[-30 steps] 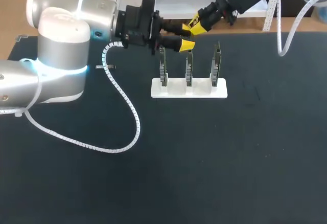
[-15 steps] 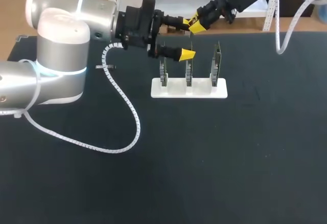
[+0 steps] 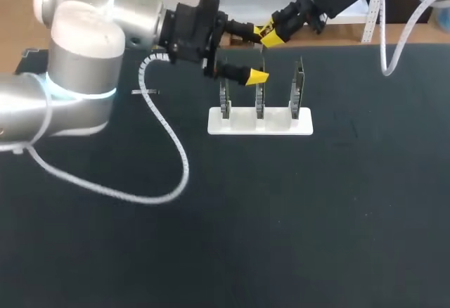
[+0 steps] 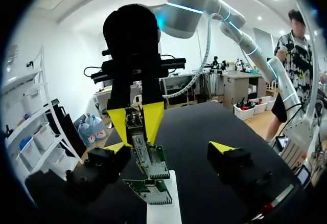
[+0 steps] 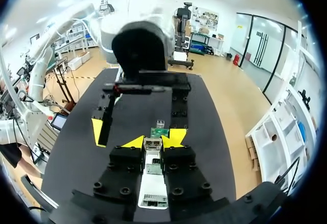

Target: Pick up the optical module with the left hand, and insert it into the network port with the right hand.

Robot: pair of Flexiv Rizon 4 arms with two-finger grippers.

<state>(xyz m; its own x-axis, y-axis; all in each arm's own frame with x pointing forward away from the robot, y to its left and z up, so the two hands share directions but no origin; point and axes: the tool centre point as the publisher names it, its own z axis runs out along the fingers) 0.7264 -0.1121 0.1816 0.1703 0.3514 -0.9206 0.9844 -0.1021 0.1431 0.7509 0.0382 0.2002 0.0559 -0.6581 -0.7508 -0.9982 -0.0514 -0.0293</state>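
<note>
I count three upright boards (image 3: 299, 86) in one white stand (image 3: 281, 124). At its twelve o'clock my right gripper (image 3: 271, 35) pinches the one optical module (image 5: 152, 144). My left gripper (image 3: 258, 55) is spread wide. The table (image 3: 281, 216) edge runs close behind, and the tabletop stretches broad toward six o'clock.

Bright, even ceiling lighting. Glare on the left arm (image 3: 77, 34) shell; the dark bench (image 3: 281, 216) reflects little.

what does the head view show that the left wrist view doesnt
Only the head view: all three upright boards in a row, plus the left arm's coiled cable. Only the left wrist view: a small module pinched between the fingers of the right gripper. Both: the white stand and the left gripper, which is open.
</note>
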